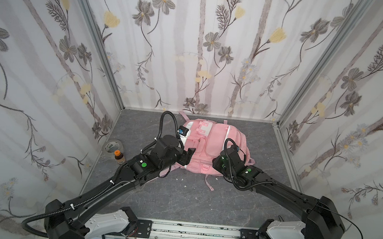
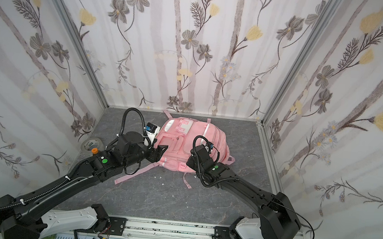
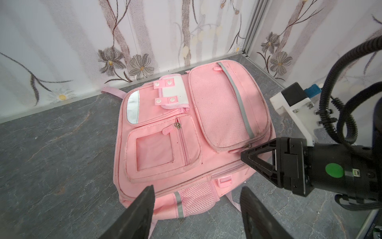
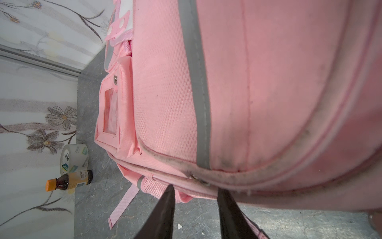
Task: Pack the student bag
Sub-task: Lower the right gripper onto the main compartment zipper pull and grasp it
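Grey desk, bag zipped shut: the zipper pinch is the weak spot

Starting at the right gripper (image 4: 196, 187): jaws part-open with nothing between them, tips just short of the metal zipper pull (image 4: 195, 178) on the bag's main seam. It works at the bag's 5 o'clock corner in both top views. On the left gripper (image 3: 197, 187) the jaws are wide and empty, and it hovers over the bag's edge at about 8 o'clock. The student bag (image 1: 212, 146) lies flat, front pockets up, at 12 o'clock on the desk (image 1: 178, 195), close to the back wall. Every zip I can see looks closed. The tape roll (image 1: 113, 146) and the orange-capped bottle (image 1: 119, 157) sit at the bag's 9 o'clock by the left wall, well apart from it.

Risks, my read:
- The pull is small and lies flat on the fabric, so the jaws may close on cloth or miss it.
- Nothing pins the bag, so a tug on the zip would likely drag the soft bag rather than open it, unless the left gripper holds it down.
- The loose strap (image 4: 124, 204) near the tips could snag.
- The bottle stands upright near the left arm, and an elbow sweep could tip it.
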